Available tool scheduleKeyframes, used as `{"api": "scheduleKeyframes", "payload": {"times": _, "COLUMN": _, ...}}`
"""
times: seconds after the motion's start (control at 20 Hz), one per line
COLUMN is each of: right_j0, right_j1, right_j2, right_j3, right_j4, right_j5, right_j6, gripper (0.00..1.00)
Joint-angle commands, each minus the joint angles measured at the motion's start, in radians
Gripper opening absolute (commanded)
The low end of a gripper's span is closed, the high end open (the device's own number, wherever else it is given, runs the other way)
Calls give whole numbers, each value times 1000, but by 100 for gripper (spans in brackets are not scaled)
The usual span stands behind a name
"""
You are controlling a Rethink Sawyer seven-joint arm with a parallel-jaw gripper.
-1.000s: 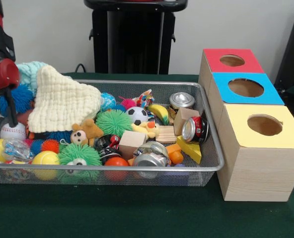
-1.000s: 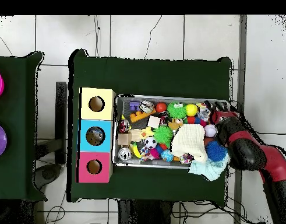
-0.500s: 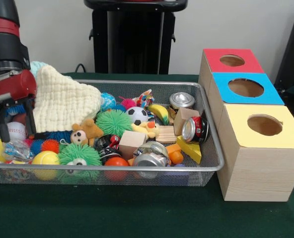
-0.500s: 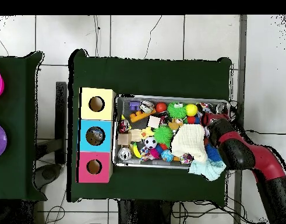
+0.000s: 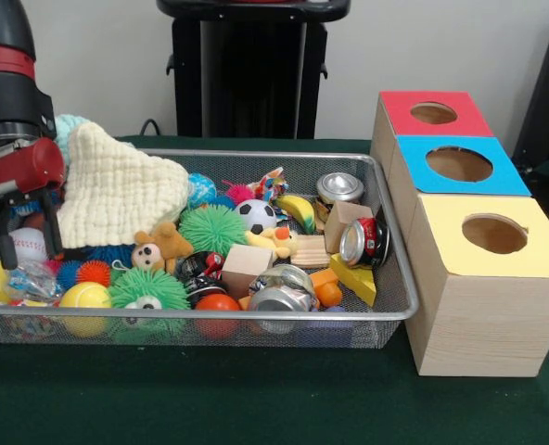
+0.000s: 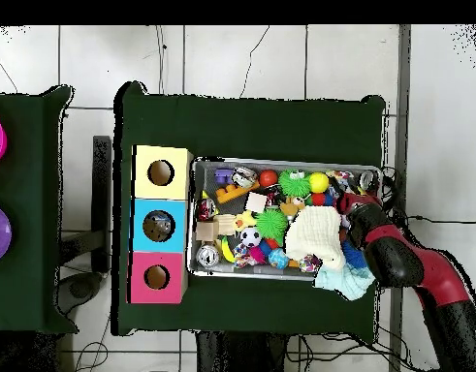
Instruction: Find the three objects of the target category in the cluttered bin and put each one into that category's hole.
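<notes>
Two spread jaws [image 5: 24, 236] straddle the baseball [image 5: 26, 245].

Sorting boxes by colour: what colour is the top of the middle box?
Blue top on the middle box, clearest in the front view.

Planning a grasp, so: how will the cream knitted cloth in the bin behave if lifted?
The cream knitted cloth drapes over the toys beneath, so it is probably floppy and light. Pinched at one spot, it would likely sag and might drag neighbours such as the teddy bear.

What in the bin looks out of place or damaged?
The light blue cloth hangs out over the rim of the wire bin at the arm's end instead of lying inside. The red soda can lies on its side and looks dented. The cream knitted cloth covers other toys.
</notes>
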Motion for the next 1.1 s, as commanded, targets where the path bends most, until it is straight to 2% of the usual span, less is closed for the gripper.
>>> {"api": "scheduleKeyframes", "payload": {"times": 0.05, "right_j0": -34, "right_j1": 79, "right_j2": -3, "right_j3": -101, "right_j4": -25, "right_j5": 102, "right_j6": -213, "gripper": 100}}
{"api": "scheduleKeyframes", "payload": {"times": 0.6, "right_j0": -61, "right_j1": 84, "right_j2": -6, "right_j3": -72, "right_j4": -55, "right_j5": 75, "right_j6": -202, "gripper": 100}}
{"api": "scheduleKeyframes", "payload": {"times": 1.1, "right_j0": -68, "right_j1": 55, "right_j2": 10, "right_j3": -49, "right_j4": -18, "right_j5": 107, "right_j6": -191, "gripper": 100}}
